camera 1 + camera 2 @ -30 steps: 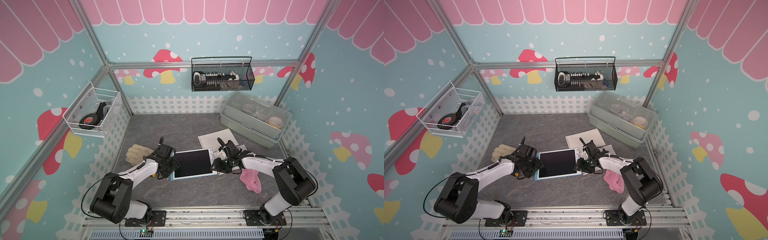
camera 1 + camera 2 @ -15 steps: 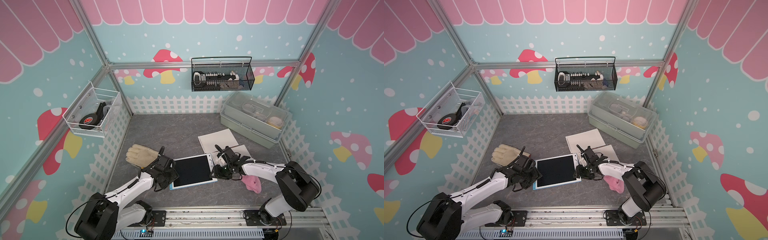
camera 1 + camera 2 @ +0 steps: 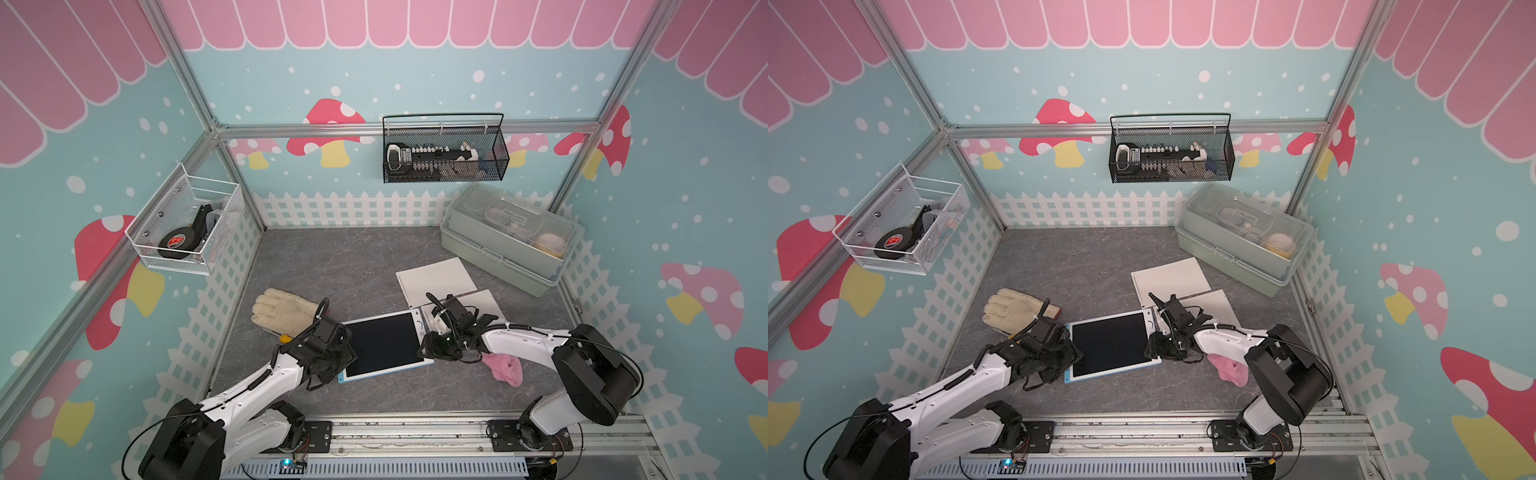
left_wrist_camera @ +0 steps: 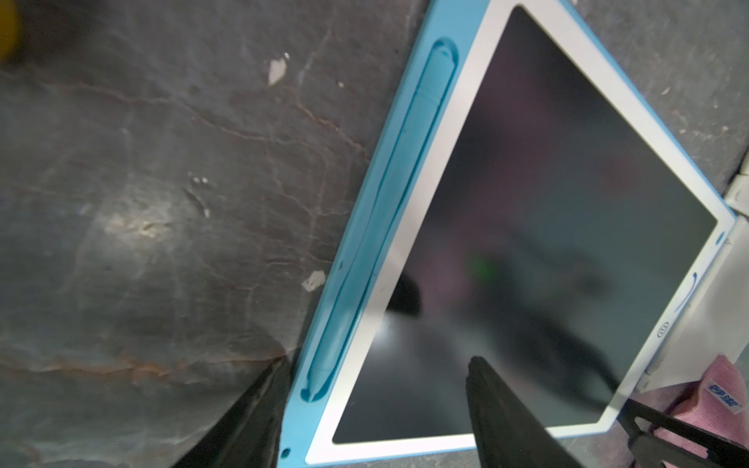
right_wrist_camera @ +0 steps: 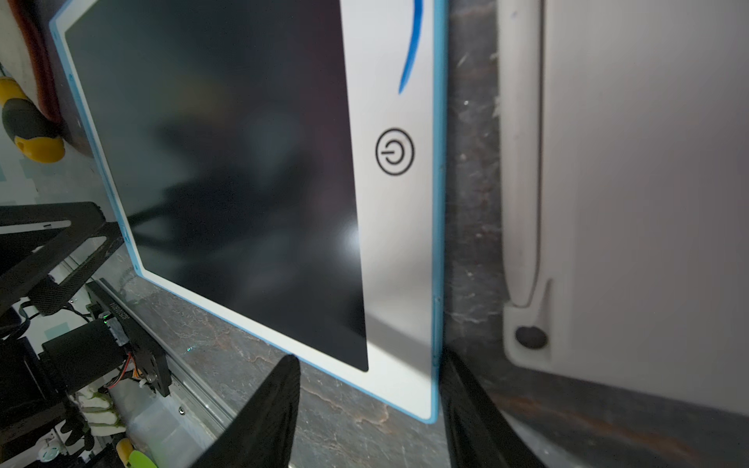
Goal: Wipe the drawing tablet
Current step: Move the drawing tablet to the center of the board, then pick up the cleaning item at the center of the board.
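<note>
The drawing tablet (image 3: 384,345) (image 3: 1111,345) lies flat on the grey tabletop, with a blue edge, a white frame and a dark blank screen. My left gripper (image 3: 337,358) (image 4: 377,364) stands open astride the tablet's (image 4: 547,227) near left corner, one finger on the table beside the blue edge and one over the screen. My right gripper (image 3: 432,353) (image 5: 369,360) is open round the tablet's (image 5: 227,162) near right corner, one finger against its short blue edge. A pink cloth (image 3: 505,369) (image 3: 1229,369) (image 4: 721,399) lies on the table under the right arm, held by neither gripper.
A cream glove (image 3: 284,309) and a yellow-handled screwdriver (image 3: 284,338) lie left of the tablet. Two white boards (image 3: 436,280) (image 5: 640,194) lie behind the right gripper. A lidded green box (image 3: 507,245) stands at the back right. A black basket (image 3: 444,153) and a white basket (image 3: 187,232) hang on the walls.
The tablet has slid toward the table's front edge and turned a little, with both grippers moving along at its two ends. The glove now shows more fully behind the left arm.
</note>
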